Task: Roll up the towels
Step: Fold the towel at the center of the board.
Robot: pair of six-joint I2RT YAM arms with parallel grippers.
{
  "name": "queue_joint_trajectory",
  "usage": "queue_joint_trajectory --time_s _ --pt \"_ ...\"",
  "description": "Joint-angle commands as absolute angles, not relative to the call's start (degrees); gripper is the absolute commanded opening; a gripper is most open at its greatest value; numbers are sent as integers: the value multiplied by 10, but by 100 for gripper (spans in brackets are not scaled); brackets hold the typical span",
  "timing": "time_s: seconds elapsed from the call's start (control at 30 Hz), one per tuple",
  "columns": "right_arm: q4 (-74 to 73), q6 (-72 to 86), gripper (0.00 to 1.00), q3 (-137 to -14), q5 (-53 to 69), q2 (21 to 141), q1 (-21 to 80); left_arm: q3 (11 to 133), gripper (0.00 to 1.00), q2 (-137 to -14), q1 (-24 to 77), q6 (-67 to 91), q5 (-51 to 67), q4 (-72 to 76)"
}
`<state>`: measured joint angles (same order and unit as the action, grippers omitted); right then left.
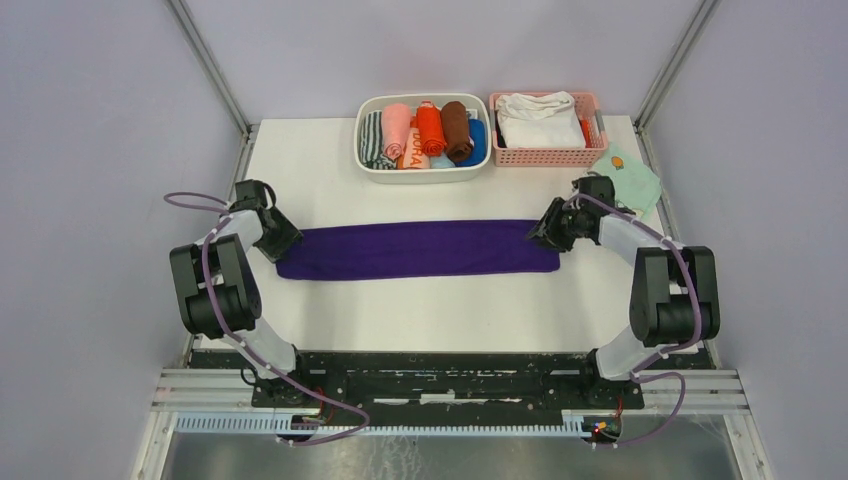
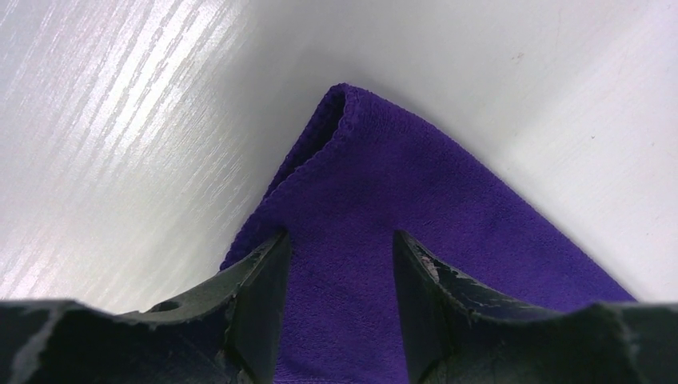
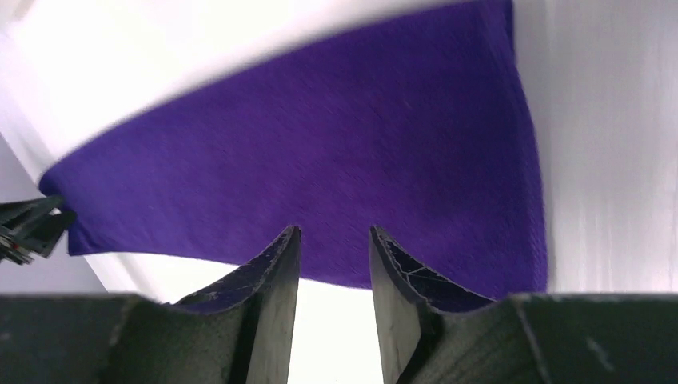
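The deep purple towel point(image 1: 420, 249) lies flat as a long folded strip across the middle of the table. My left gripper point(image 1: 281, 240) is at its left end; in the left wrist view the gripper point(image 2: 340, 240) is open with the towel's corner point(image 2: 376, 184) beneath and between the jaws. My right gripper point(image 1: 543, 228) is at the right end; in the right wrist view the gripper point(image 3: 334, 234) is open above the towel's near edge point(image 3: 320, 168), holding nothing. A rolled salmon-pink towel point(image 1: 396, 130) lies in the white bin.
A white bin point(image 1: 424, 172) at the back holds several rolled cloths. A pink basket point(image 1: 546, 155) with a white folded cloth point(image 1: 538, 118) stands to its right. A mint-green printed cloth point(image 1: 628, 178) lies at the right edge, behind my right arm.
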<state>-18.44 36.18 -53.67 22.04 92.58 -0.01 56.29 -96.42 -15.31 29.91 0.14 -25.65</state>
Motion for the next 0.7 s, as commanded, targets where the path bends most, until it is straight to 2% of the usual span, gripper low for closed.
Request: queue_joint_trajectory --time_s 0.0,0.3,0.53,0.67 --pt "-186 362 46 -460 218 899 -2 555 58 -951 -159 276 -24 -258" --pt "-227 347 47 -408 102 900 -63 550 60 -950 -159 274 -32 -270" --pt "-219 336 47 -416 156 822 -62 546 64 -898 -152 281 -14 -274" --pt "-236 329 47 -437 157 821 -62 529 65 -835 -146 290 -10 -285"
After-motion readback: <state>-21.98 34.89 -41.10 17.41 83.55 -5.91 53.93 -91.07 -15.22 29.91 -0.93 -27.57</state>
